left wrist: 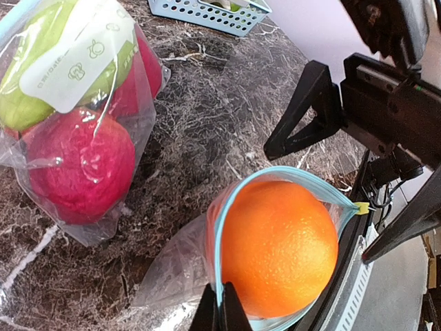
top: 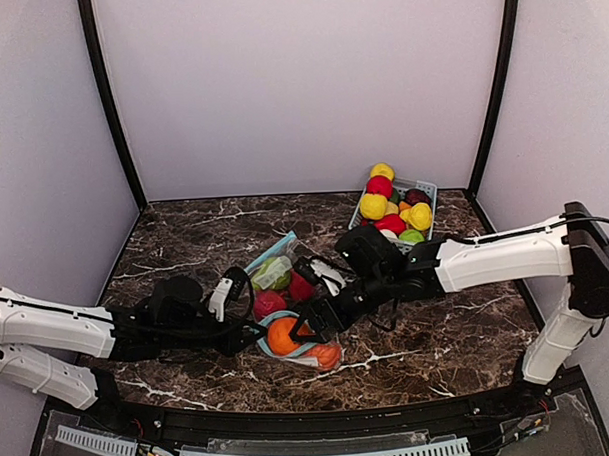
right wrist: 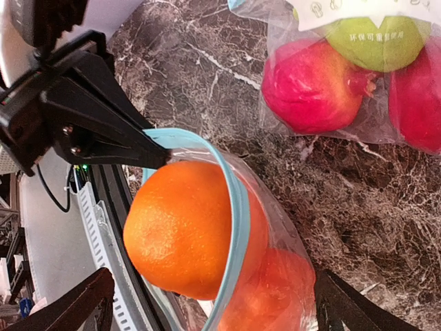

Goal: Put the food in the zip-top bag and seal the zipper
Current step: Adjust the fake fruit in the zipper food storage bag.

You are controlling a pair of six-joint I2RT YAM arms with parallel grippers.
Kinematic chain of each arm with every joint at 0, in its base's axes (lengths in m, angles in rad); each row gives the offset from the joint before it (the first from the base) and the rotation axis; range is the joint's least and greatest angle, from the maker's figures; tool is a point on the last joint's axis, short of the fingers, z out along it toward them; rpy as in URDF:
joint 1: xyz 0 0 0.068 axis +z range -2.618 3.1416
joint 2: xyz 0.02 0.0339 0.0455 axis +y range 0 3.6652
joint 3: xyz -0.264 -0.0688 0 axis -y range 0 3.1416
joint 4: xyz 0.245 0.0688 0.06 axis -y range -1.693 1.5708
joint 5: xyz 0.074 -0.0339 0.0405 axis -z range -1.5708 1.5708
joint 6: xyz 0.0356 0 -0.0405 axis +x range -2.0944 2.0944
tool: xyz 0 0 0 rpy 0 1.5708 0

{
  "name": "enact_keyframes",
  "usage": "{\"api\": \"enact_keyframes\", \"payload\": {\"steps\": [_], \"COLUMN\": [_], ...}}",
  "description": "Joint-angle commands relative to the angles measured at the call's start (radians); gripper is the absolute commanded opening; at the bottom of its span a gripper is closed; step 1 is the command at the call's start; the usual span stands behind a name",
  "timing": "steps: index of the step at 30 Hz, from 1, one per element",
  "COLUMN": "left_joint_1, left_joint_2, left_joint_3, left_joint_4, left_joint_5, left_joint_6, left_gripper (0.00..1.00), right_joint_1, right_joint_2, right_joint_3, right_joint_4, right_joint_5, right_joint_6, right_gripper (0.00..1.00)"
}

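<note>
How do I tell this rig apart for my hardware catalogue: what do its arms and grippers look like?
The left arm and right arm have smooth white link shells with black joints and wrist housings; thin black cables run along them. The left gripper and right gripper carry black, tapering triangular fingers. No markings are legible.

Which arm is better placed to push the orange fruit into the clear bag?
Right, probably: the right gripper is open astride the round orange toy fruit, while the left gripper is shut on the blue rim of the clear zip-top bag.
</note>
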Motion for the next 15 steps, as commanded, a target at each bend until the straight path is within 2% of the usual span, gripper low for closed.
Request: {"api": "enact_keyframes", "payload": {"steps": [1,8,15], "left_joint_1": [-0.004,-0.005,-0.005], "left_joint_2": [0.008,0.012,0.01], "left_joint_3": [-0.041,-0.047,-0.049], "left_joint_4": [0.074,0.091,0.089], "left_joint_5": [0.049,0.06,0.057], "left_joint_6": [0.022,0.041,0.04], "left_gripper": [0.01,0.01,0.01], "right_joint_1": [-0.022,-0.033,-0.031], "right_joint_2": [-0.019,0.041,0.091], "right_joint_3": [-0.033,-0.032,-0.034], "right_joint_4": [0.093,0.18,0.151], "right_joint_5": [-0.043,-0.059,-0.009], "right_joint_6": [0.038,0.117,0.13], "right_gripper": [0.98,0.99,0.96]}}
